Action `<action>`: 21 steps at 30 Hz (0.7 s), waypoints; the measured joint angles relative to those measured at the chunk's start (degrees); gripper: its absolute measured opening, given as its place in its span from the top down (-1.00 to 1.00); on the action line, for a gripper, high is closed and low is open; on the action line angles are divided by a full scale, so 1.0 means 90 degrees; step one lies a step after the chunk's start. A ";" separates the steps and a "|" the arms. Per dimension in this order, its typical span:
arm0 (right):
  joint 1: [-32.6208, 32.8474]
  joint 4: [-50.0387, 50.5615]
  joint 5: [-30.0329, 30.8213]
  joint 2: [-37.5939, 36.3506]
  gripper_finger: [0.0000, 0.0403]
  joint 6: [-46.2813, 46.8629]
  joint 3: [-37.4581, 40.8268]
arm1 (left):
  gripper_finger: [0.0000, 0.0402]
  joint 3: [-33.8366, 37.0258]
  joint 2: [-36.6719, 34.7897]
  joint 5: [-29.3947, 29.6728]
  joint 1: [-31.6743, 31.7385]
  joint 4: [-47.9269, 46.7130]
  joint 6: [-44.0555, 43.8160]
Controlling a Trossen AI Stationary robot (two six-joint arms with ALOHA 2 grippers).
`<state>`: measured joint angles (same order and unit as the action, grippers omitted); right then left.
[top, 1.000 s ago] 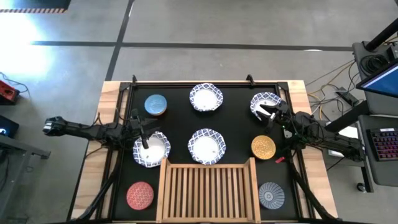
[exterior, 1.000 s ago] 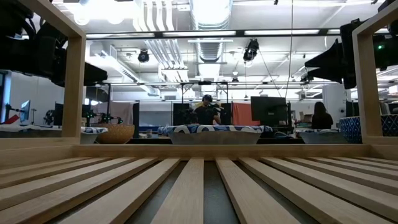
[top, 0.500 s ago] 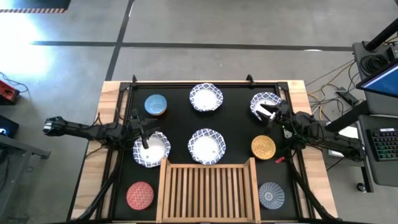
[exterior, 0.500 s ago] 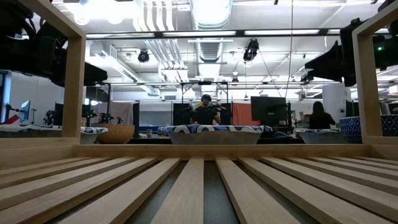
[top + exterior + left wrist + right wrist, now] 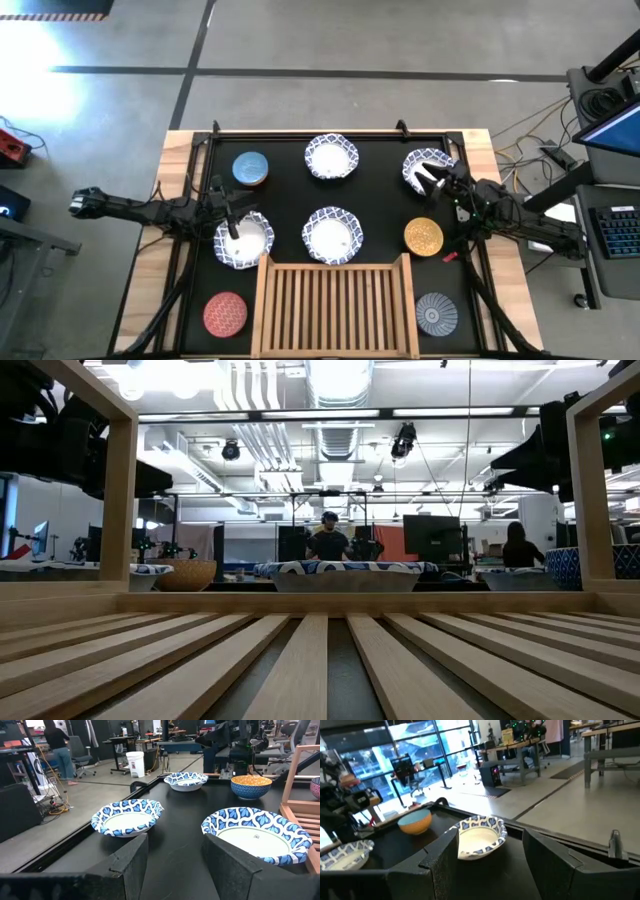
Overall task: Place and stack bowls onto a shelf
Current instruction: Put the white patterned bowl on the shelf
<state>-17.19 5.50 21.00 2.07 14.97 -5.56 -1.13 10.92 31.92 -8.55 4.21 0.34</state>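
Eight bowls stand on the black mat. The white, blue-rimmed ones are at far middle, far right, left and middle. The small ones are blue, yellow, red and grey-blue. The wooden slatted shelf lies at the near middle, holding nothing. My left gripper is open over the left white bowl's far rim. My right gripper is open over the far-right white bowl's near rim. Whether either touches its bowl does not show.
The left wrist view shows the far-middle bowl, the middle bowl and the shelf's rail ahead of the open fingers. The right wrist view looks past open fingers at the far-middle bowl. People stand in the room beyond.
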 joint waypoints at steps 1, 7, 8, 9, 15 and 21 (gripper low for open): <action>0.0000 -0.0039 -0.0003 0.0000 -0.04 0.0062 -0.0002 | 0.12 0.0001 -0.0002 -0.0001 0.0000 -0.0002 0.0002; -0.0010 -0.0419 0.0009 0.0000 -0.04 0.0144 -0.0002 | 0.12 0.0002 -0.0001 -0.0002 0.0000 -0.0002 0.0000; -0.0010 -0.0525 0.0007 0.0000 -0.04 0.0176 0.0000 | 0.12 0.0002 -0.0001 0.0000 0.0000 0.0000 0.0000; -0.0010 -0.0639 0.0007 0.0000 -0.04 0.0179 -0.0002 | 0.12 0.0001 -0.0001 -0.0001 0.0000 0.0000 0.0001; -0.0010 -0.1042 0.0009 0.0000 -0.04 0.0524 -0.0002 | 0.12 0.0002 0.0000 0.0000 0.0000 0.0000 0.0000; -0.0010 -0.1016 0.0170 0.0000 -0.04 0.0844 -0.0002 | 0.12 0.0001 -0.0002 -0.0002 0.0000 -0.0001 0.0000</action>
<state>-17.28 -3.64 22.52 2.07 22.57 -5.58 -1.12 10.90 31.91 -8.56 4.20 0.34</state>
